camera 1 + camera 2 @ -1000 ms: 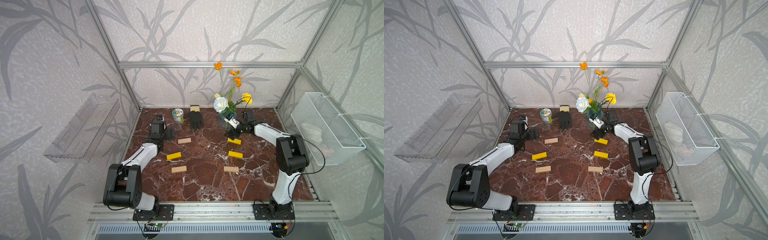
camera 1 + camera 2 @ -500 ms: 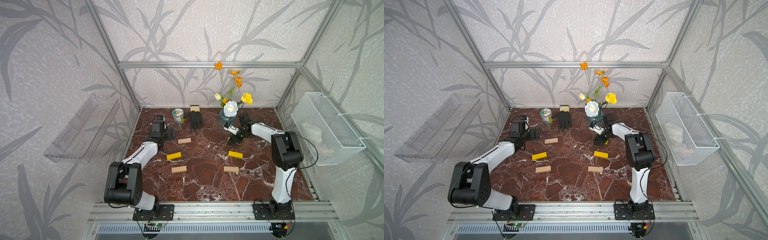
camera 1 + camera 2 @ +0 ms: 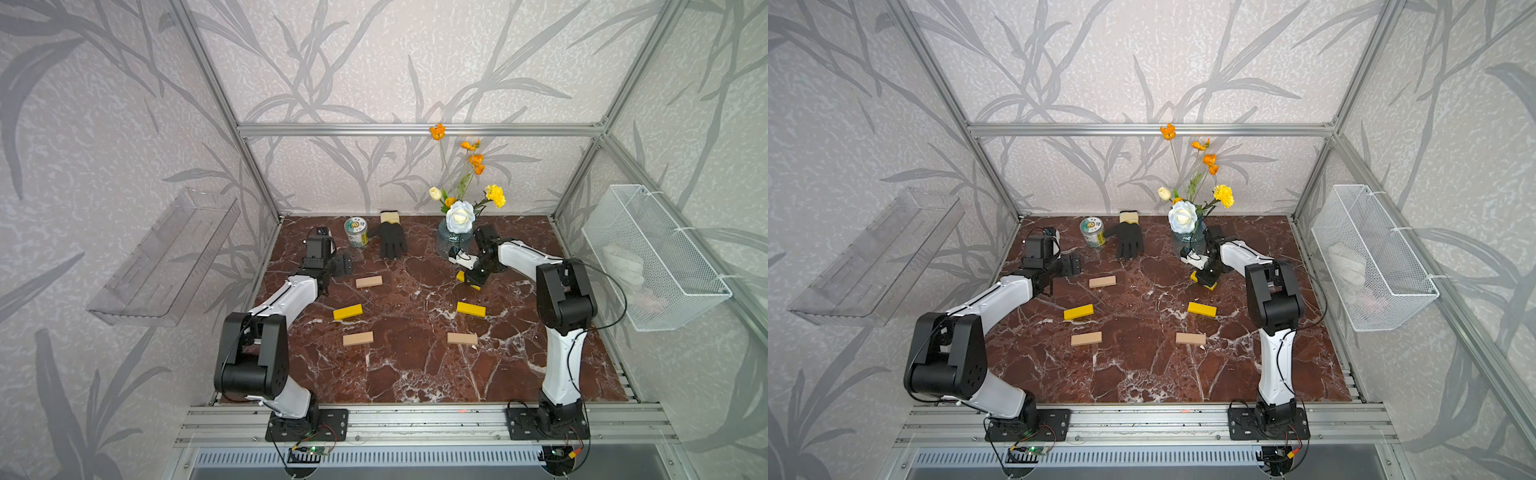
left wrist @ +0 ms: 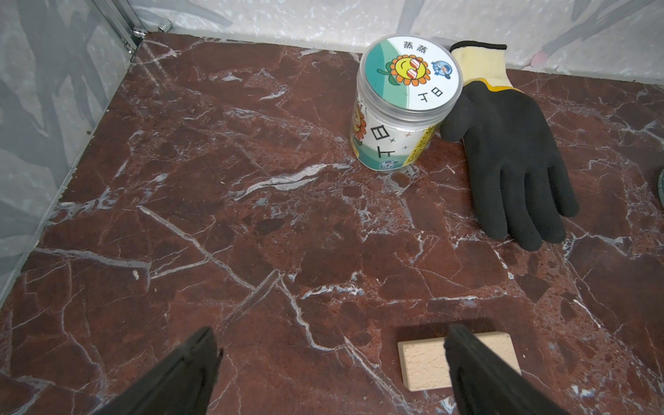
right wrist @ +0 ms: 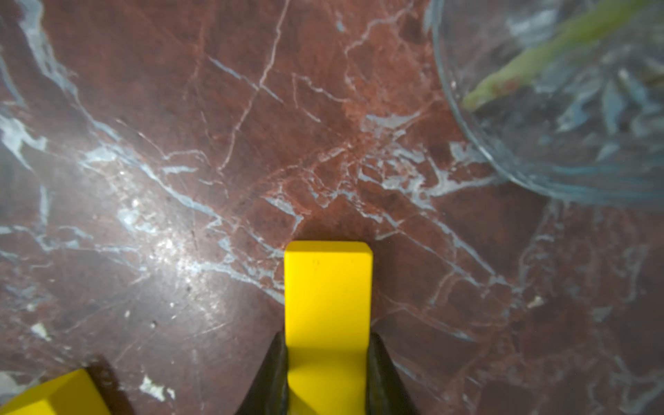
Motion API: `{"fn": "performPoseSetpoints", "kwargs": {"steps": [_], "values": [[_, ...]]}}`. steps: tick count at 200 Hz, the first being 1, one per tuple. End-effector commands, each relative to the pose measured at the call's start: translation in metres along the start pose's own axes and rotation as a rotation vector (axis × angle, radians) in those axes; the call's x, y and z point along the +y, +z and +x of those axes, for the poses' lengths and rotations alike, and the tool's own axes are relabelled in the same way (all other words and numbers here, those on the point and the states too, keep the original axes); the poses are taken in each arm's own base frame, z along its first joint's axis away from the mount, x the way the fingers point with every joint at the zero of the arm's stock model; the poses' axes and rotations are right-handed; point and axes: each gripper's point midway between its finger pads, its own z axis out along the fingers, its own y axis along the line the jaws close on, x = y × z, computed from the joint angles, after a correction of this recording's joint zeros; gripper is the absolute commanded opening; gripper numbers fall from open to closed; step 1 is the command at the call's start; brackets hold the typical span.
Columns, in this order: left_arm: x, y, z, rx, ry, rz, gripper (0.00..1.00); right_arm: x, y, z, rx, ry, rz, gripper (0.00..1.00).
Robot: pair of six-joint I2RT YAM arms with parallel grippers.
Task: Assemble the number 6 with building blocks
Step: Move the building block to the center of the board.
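- the right gripper (image 5: 327,339) is closed on the held yellow block (image 5: 327,287). in the right wrist view both black fingers (image 5: 276,373) press against its long sides, and one end of the block sticks out in front of them.
- in both top views this block is near the back edge of the marble table (image 3: 415,374), toward the right side, just beside the glass vase (image 3: 453,243) with flowers. i cannot tell if it rests on the table or is lifted.
- the left gripper (image 4: 332,337) is wide open and holds nothing. it is well above the table near the back left corner.
- the far tan block (image 4: 424,363) lies flat well below one left fingertip, not between the jaws.
- four more blocks lie flat and well apart. the left yellow block (image 3: 347,311) and the left tan block (image 3: 358,338) are toward the left edge. the right yellow block (image 3: 471,309) and the right tan block (image 3: 462,338) are toward the right edge.
- the six blocks do not form a digit yet.
- a jar (image 4: 402,104) and a black glove (image 4: 503,154) touch each other at the back edge.
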Motion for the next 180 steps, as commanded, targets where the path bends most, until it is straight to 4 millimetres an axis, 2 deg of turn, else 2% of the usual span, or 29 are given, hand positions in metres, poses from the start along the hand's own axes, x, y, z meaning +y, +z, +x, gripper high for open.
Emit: {"fn": "performPoseSetpoints", "kwargs": {"steps": [1, 17, 61, 72, 97, 127, 152, 180], "values": [[-0.001, 0.000, -0.011, -0.012, 0.006, -0.004, 0.99, 0.019, 0.013, 0.002, 0.050, -0.038, -0.032, 0.11], [-0.001, 0.001, -0.011, -0.009, 0.007, -0.007, 0.99, 0.036, 0.011, -0.021, 0.014, -0.103, -0.037, 0.04], [-0.001, 0.003, -0.008, 0.006, 0.006, -0.008, 0.99, 0.098, 0.016, -0.091, -0.065, -0.320, -0.118, 0.00], [-0.001, 0.003, -0.007, 0.013, 0.010, -0.010, 0.99, 0.103, 0.022, -0.105, -0.069, -0.341, -0.125, 0.00], [0.000, 0.002, -0.006, 0.020, 0.022, -0.016, 0.99, 0.100, 0.032, -0.131, -0.078, -0.366, -0.118, 0.00], [0.000, 0.001, -0.006, 0.029, 0.028, -0.015, 0.99, 0.102, 0.038, -0.149, -0.105, -0.441, -0.126, 0.00], [0.000, 0.001, -0.006, 0.036, 0.031, -0.014, 0.99, 0.107, 0.044, -0.149, -0.093, -0.480, -0.129, 0.00], [0.001, 0.002, -0.005, 0.040, 0.040, -0.018, 0.99, 0.113, 0.051, -0.140, -0.062, -0.534, -0.145, 0.00]]}}
